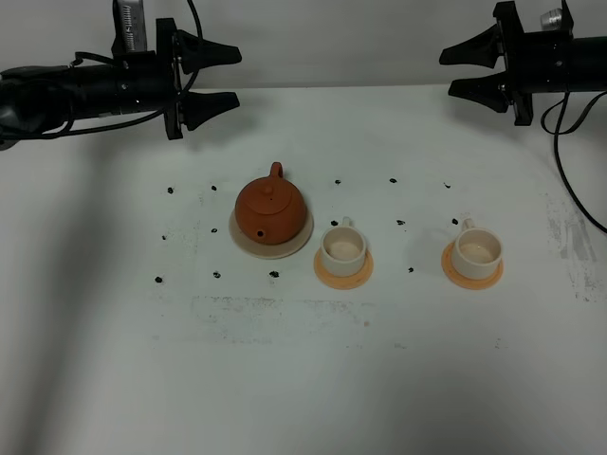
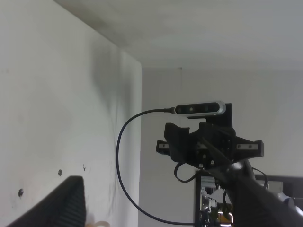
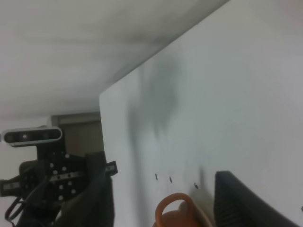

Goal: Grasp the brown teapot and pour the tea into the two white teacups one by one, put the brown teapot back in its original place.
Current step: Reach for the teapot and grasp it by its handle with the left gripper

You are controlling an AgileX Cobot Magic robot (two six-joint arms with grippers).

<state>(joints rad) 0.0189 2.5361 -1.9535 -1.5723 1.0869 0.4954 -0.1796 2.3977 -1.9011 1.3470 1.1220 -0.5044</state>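
Note:
The brown teapot (image 1: 270, 209) stands on its pale beige saucer (image 1: 295, 245) left of centre, lid on, handle towards the back. Its handle also shows in the right wrist view (image 3: 171, 207). The two white teacups stand to its right, one (image 1: 342, 247) close by and one (image 1: 477, 249) farther right, each upright on an orange coaster (image 1: 327, 274). My left gripper (image 1: 233, 76) is open and empty, high above the table's back left. My right gripper (image 1: 448, 73) is open and empty at the back right. The two grippers face each other.
Small black marks (image 1: 274, 274) dot the white table (image 1: 303, 379) around the tea set. The right arm's cable (image 1: 569, 180) hangs over the table's right edge. In the left wrist view the right arm (image 2: 208, 146) shows across the table.

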